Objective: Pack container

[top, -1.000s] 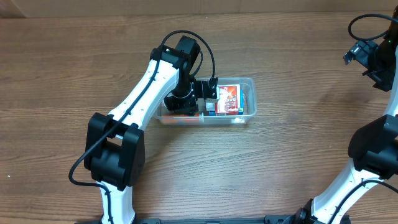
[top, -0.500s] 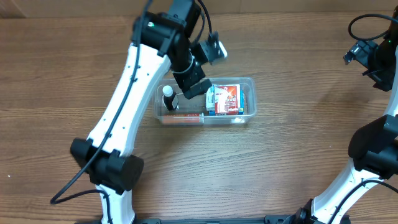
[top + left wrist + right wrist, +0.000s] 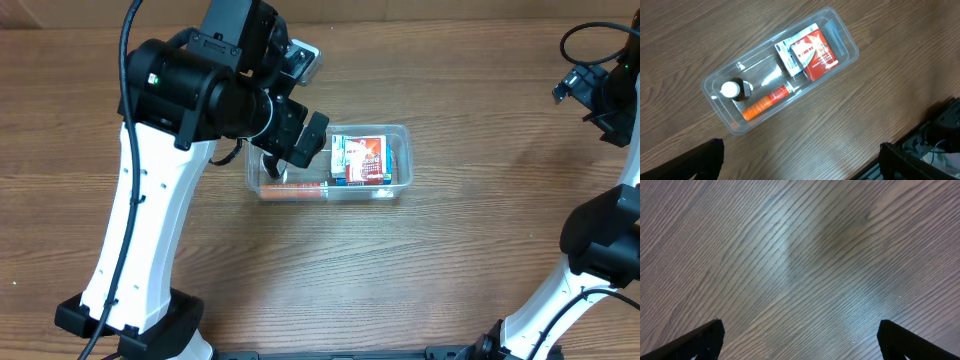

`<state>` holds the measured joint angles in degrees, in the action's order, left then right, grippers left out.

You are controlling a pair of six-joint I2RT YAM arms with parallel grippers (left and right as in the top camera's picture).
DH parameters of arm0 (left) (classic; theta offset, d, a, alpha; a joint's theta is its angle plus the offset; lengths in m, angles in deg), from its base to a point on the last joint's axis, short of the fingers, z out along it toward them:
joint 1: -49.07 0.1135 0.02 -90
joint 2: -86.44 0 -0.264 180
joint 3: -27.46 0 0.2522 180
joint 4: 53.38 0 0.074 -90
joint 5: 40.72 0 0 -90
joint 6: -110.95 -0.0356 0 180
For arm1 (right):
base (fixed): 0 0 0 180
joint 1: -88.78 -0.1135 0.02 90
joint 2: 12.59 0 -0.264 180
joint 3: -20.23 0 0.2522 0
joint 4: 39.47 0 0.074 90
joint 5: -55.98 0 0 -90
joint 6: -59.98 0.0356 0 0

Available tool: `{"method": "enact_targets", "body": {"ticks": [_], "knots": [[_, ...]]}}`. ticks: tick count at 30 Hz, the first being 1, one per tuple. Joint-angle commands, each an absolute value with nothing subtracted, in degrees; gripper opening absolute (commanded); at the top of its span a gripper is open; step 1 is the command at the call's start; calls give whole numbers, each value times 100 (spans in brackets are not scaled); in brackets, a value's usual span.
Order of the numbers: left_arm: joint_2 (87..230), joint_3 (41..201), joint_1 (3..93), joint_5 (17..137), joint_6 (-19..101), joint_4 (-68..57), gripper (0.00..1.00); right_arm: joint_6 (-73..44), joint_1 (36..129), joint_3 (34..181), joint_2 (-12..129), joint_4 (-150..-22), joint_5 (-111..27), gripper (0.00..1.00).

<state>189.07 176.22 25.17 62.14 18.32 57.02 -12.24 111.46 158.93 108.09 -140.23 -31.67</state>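
Note:
The clear container (image 3: pixel 852 48) lies on the wood table, seen whole in the left wrist view. Inside it are a red and white box (image 3: pixel 816 54), a blue and white box (image 3: pixel 788 56), an orange tube (image 3: pixel 765 103) and a small dark bottle (image 3: pixel 734 90) with a white cap. My left gripper (image 3: pixel 800 150) hangs open high above the container with nothing between its fingers. In the overhead view the left gripper (image 3: pixel 298 140) covers the left end of the container (image 3: pixel 402 135). My right gripper (image 3: pixel 800 330) is open over bare wood, far right (image 3: pixel 590 92).
The left arm's upper link (image 3: pixel 150 220) stretches over the table's left side. The right arm's base (image 3: pixel 590 250) stands at the bottom edge. A dark table edge and cables (image 3: pixel 935 145) show at the lower right of the left wrist view.
My left gripper opened and rose up out of the container's left end. The small bottle now stands free there. The right arm has not moved.

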Motion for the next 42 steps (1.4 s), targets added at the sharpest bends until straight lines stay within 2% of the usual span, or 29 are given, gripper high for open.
{"method": "enact_targets", "body": {"ticks": [1, 5, 10, 14, 20, 24, 26, 30, 33, 37, 42], "knots": [[18343, 17657, 2548, 5781, 1830, 5400, 100, -1197, 11142, 16042, 10612, -14006, -3128, 100], [17594, 16894, 2646, 5790, 1373, 4115, 100, -1197, 11142, 16042, 10612, -14006, -3128, 100], [15843, 13338, 3407, 6765, 1397, 563, 100, -1199, 11142, 16042, 10612, -14006, -3128, 100], [14341, 10287, 3892, 6887, 1404, -2007, 100, -1197, 11142, 16042, 10612, -14006, -3128, 100], [12473, 7264, 4353, 6837, 1412, -4127, 100, -1197, 11142, 16042, 10612, -14006, -3128, 100], [10851, 5671, 4668, 6719, 1506, -4448, 100, -1197, 11142, 16042, 10612, -14006, -3128, 100], [10202, 5257, 4891, 6441, 2000, -4440, 100, -1197, 11142, 16042, 10612, -14006, -3128, 100], [9209, 4641, 5145, 6426, 2020, -4440, 100, -1197, 11142, 16042, 10612, -14006, -3128, 100], [8829, 4195, 5250, 6408, 1970, -4435, 100, -1197, 11142, 16042, 10612, -14006, -3128, 100], [8659, 4149, 5298, 6234, 1968, -3688, 100, -1197, 11142, 16042, 10612, -14006, -3128, 100], [8669, 4149, 5295, 6220, 1970, -3649, 100, -1197, 11142, 16042, 10612, -14006, -3128, 100]]}}
